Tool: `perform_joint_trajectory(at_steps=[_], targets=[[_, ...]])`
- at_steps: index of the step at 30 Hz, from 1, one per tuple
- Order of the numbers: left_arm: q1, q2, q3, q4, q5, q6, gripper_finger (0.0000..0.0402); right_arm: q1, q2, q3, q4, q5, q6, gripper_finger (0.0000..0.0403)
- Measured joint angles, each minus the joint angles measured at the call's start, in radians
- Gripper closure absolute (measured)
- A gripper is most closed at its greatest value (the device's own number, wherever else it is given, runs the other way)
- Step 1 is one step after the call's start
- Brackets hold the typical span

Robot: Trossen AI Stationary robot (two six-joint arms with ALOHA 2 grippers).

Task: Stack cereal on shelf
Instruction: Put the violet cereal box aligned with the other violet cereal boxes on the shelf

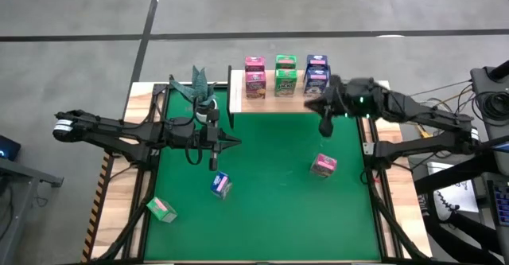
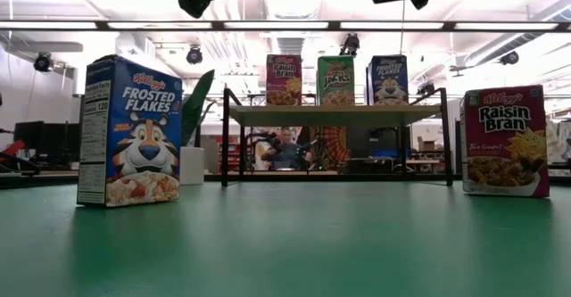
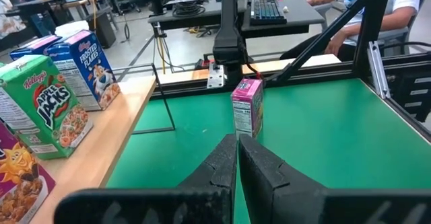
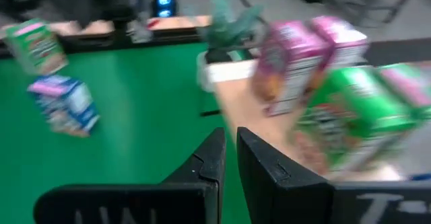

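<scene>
The pale wooden shelf stands at the mat's far edge and carries six cereal boxes standing on their bases: two pink, two green and two blue. Three more boxes stand on the green mat: pink, blue and green. My left gripper is shut and hovers left of the mat's middle, pointing toward the pink box. My right gripper is shut and hangs in front of the shelf's right part, near the blue boxes, empty.
A green paper plant in a white pot stands left of the shelf. Black frame posts run along the mat's sides. The low view shows the blue box and pink box close by, and a seated person beyond the shelf.
</scene>
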Motion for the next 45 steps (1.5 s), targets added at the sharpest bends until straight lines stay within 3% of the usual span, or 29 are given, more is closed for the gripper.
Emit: perform_joint_trajectory(at_steps=[11,23,29,39,45], targets=[[-0.001,0.000,0.000,0.001,0.000,-0.073,0.0402,0.210,0.048,-0.241,0.334,0.000,0.047,0.0375],[-0.036,0.000,0.000,-0.067,0.003,-0.207,0.0402,0.290,0.269,-0.177,0.384,0.000,0.043,0.0375],[-0.071,0.000,0.000,-0.067,0.003,-0.202,0.0402,0.333,0.348,-0.055,0.151,0.000,0.107,0.0375],[-0.072,0.000,0.000,-0.067,0.002,-0.199,0.0402,0.420,0.402,0.119,-0.558,-0.004,0.426,0.0375],[-0.072,0.000,0.000,-0.065,-0.001,-0.182,0.0402,0.468,0.326,0.069,-0.621,-0.003,0.549,0.0374]])
